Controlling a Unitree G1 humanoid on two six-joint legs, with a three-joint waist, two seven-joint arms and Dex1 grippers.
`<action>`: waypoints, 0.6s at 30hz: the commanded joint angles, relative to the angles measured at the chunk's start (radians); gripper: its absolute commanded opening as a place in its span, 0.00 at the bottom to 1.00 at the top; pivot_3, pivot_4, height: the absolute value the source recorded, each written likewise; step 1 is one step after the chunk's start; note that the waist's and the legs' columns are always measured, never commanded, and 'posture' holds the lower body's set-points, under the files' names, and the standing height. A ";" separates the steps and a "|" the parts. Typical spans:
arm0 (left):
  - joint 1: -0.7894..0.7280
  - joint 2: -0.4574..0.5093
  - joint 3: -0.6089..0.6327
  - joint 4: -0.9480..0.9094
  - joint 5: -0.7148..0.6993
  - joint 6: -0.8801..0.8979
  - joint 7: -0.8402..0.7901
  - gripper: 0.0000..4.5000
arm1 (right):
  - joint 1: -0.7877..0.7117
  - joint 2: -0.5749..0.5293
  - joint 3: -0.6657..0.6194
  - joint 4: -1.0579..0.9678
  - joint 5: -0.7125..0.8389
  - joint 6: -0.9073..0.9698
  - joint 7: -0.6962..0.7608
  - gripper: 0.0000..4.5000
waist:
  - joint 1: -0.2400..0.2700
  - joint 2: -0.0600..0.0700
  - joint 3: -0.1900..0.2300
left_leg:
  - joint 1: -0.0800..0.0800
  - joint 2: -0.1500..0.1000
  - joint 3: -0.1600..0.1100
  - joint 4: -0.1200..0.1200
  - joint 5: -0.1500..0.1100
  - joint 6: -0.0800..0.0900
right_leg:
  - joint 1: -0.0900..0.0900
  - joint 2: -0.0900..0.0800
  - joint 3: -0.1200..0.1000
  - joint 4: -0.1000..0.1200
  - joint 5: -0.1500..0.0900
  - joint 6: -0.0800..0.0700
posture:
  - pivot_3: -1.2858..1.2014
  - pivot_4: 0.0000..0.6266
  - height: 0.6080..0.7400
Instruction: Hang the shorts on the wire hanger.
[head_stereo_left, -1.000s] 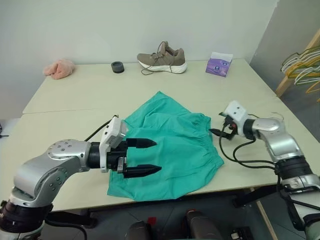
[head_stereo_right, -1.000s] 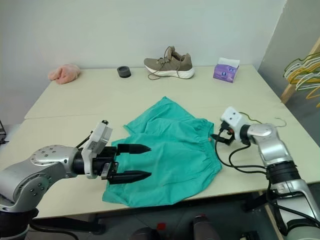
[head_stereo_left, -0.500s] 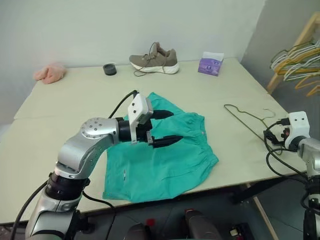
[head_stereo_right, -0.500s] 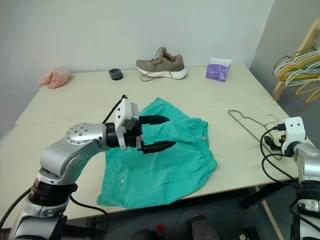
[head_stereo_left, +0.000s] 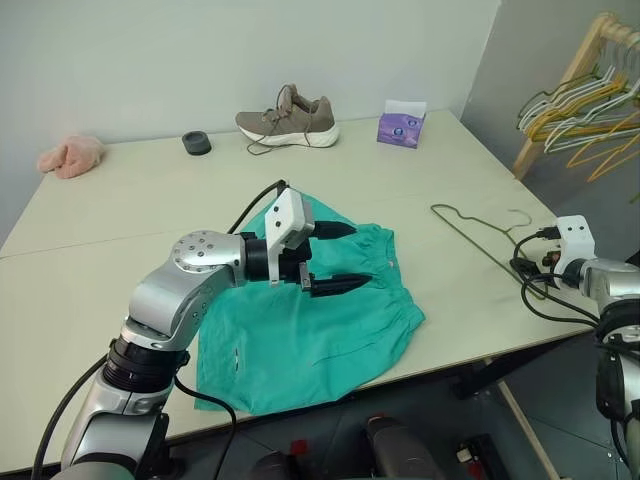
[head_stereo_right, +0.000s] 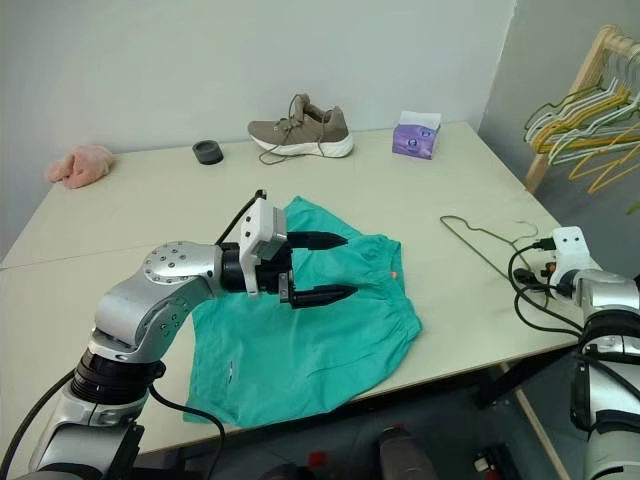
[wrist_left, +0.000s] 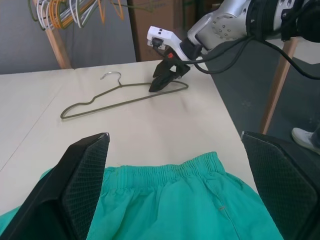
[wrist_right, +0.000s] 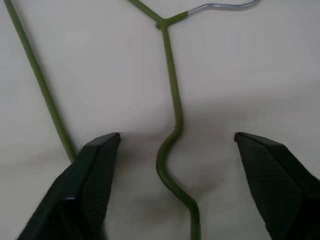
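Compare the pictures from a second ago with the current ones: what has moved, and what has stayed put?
The right gripper left the shorts' waistband and swung out over the wire hanger, open, straddling one wire. The left gripper moved forward over the shorts, open. Shorts and hanger stayed flat on the table.

Left gripper (head_stereo_right: 328, 267), black fingers spread, hovers over teal-green thin fabric shorts (head_stereo_right: 310, 330). Thin olive wire hanger (head_stereo_right: 487, 250) lies well beyond fingertips, near right gripper (head_stereo_right: 545, 288).

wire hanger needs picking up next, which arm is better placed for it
Right. The right pincer hangs open just above the wire hanger, one wire running between its fingers. The left pincer is open over the shorts, well away from the hanger.
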 joint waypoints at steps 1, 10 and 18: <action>-0.004 0.005 0.014 -0.028 0.003 -0.021 -0.012 1.00 | 0.015 0.015 0.030 0.070 -0.031 0.047 -0.014 0.58 | 0.000 -0.001 0.000 | 0.001 0.000 0.000 0.000 0.000 0.000 | 0.001 0.000 0.000 0.000 0.000 0.000 | 0.44 0.18 1.00; 0.027 0.007 0.034 -0.011 0.011 -0.032 -0.008 1.00 | 0.076 0.086 -0.002 0.069 -0.025 -0.034 -0.248 0.00 | 0.017 -0.018 -0.010 | 0.012 0.002 -0.006 -0.001 -0.002 -0.002 | 0.020 -0.001 -0.006 -0.011 0.000 0.001 | 0.44 0.18 1.00; 0.017 0.004 0.076 0.090 0.075 -0.061 0.057 1.00 | 0.152 0.094 0.025 -0.195 -0.039 -0.132 -0.243 0.00 | 0.025 -0.019 -0.011 | 0.008 -0.001 -0.007 0.000 -0.004 0.002 | 0.020 -0.002 -0.003 -0.017 0.003 0.005 | 0.44 0.18 1.00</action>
